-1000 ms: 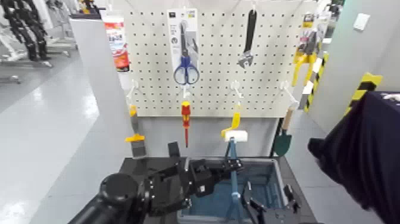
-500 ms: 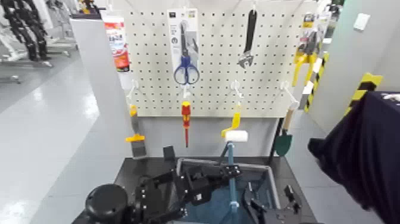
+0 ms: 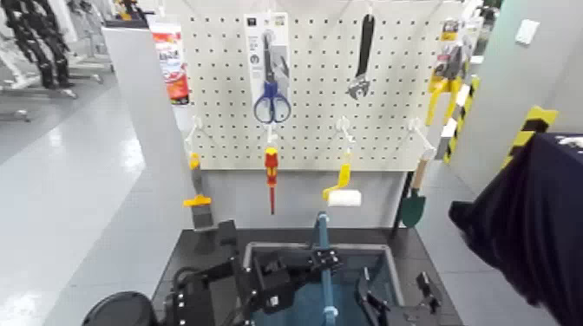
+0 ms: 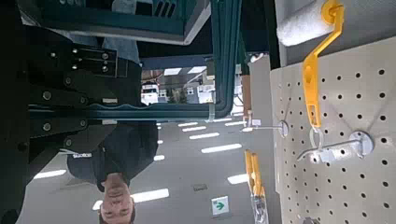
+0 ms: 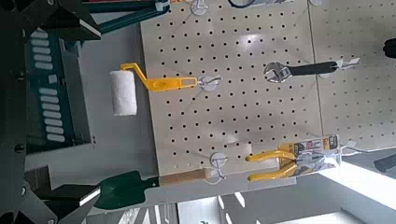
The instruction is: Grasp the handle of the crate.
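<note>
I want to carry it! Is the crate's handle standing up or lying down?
Standing up. In the head view the handle rises straight above the crate, with the left gripper at it. Whether the fingers have closed on it, cannot tell.

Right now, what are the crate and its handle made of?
The crate looks like grey-rimmed blue plastic, matte, with smooth moulded edges. The handle seems plastic too: a thin teal bar with a slight sheen. The left end effector is at the handle.

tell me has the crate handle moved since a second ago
Yes. In the head view the handle, with the left gripper at it, has shifted left: it was under the paint roller on the pegboard and now stands left of it.
</note>
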